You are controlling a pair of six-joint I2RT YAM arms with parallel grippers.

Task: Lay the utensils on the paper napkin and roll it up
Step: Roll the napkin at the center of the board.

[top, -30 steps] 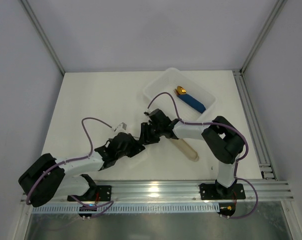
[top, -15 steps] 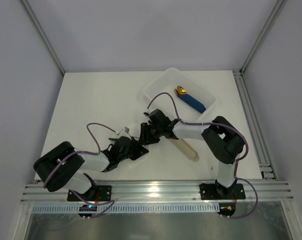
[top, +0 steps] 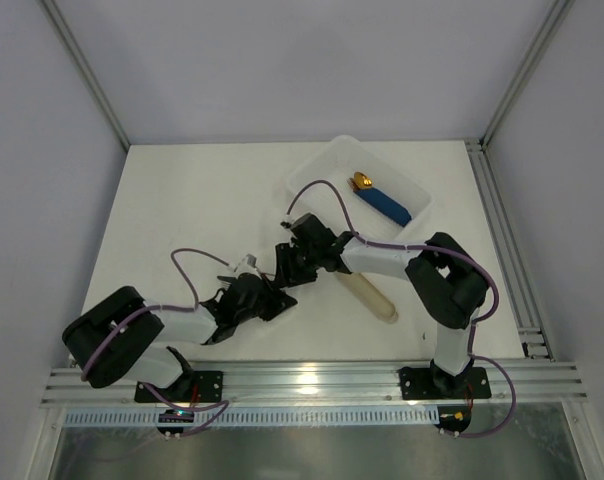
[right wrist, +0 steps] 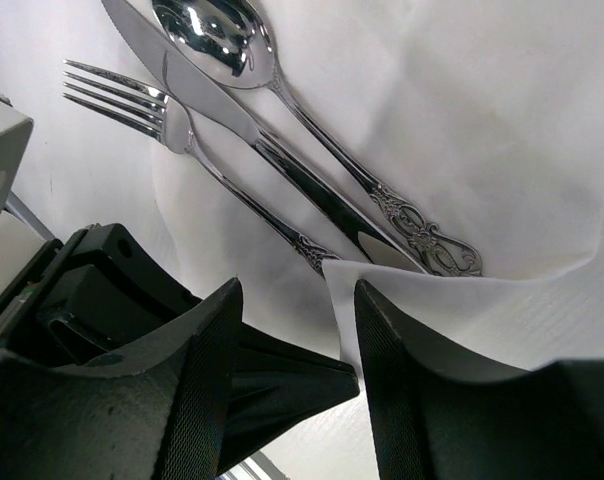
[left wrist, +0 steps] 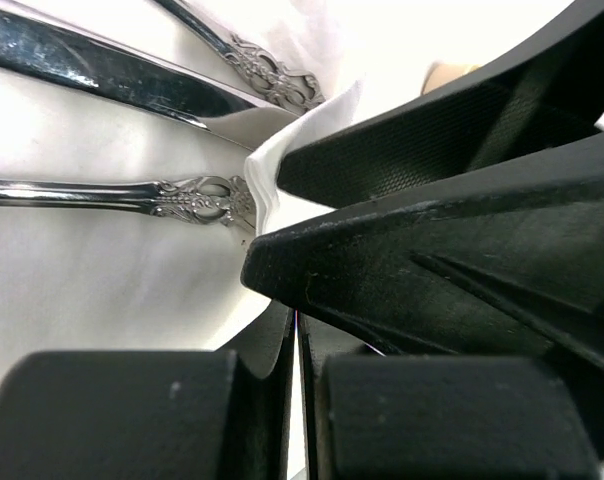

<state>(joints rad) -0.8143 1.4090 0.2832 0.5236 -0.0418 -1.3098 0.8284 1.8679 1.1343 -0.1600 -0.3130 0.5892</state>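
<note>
Closure is newly complete at the left gripper [top: 267,292], clenched beside the folded corner of the one paper napkin [right wrist: 462,120]; whether paper is pinched cannot be told. The right gripper [right wrist: 297,290] is held parted around that fold, so rolling seems begun. Toward 11 o'clock three utensils [right wrist: 282,170] are laid on it: one fork [right wrist: 132,100], one knife [right wrist: 202,95], one spoon [right wrist: 207,30].

The left arm [top: 172,322] lies low in the lower left of the top view and reaches right. The left gripper [top: 270,298] is closed tight. The right arm [top: 437,280] bends at the right side and reaches left. The right gripper [top: 286,266] has its fingers apart, just beside the other one near the middle.
</note>
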